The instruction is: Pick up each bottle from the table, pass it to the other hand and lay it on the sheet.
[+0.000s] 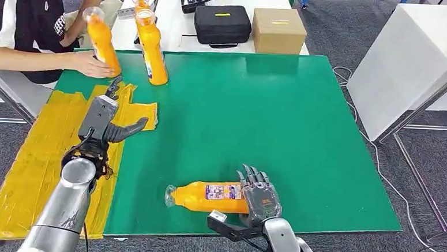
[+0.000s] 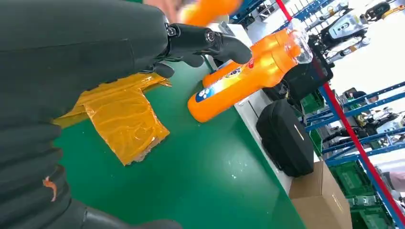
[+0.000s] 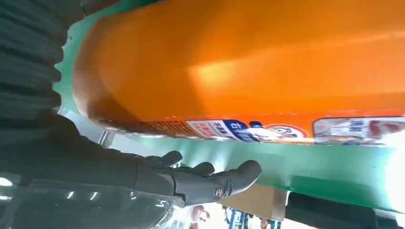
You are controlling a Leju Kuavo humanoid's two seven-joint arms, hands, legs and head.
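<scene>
An orange bottle (image 1: 209, 196) lies on its side on the green mat (image 1: 256, 116) near the front edge, cap to the left. My right hand (image 1: 261, 196) is at its base end with fingers stretched out straight; close up, the bottle (image 3: 248, 67) lies against the palm and the fingers (image 3: 210, 179) are not wrapped around it. My left hand (image 1: 103, 119) hovers open over the yellow sheet (image 1: 40, 157) at the left. A second orange bottle (image 1: 152, 47) stands upright at the back left, also seen as the bottle (image 2: 248, 71) beyond the left hand's fingers (image 2: 205, 40).
A person at the back left holds a third orange bottle (image 1: 101, 39) tilted on the mat. A black case (image 1: 222, 23) and a cardboard box (image 1: 278, 29) sit on the white table behind. Another white table (image 1: 409, 60) stands to the right.
</scene>
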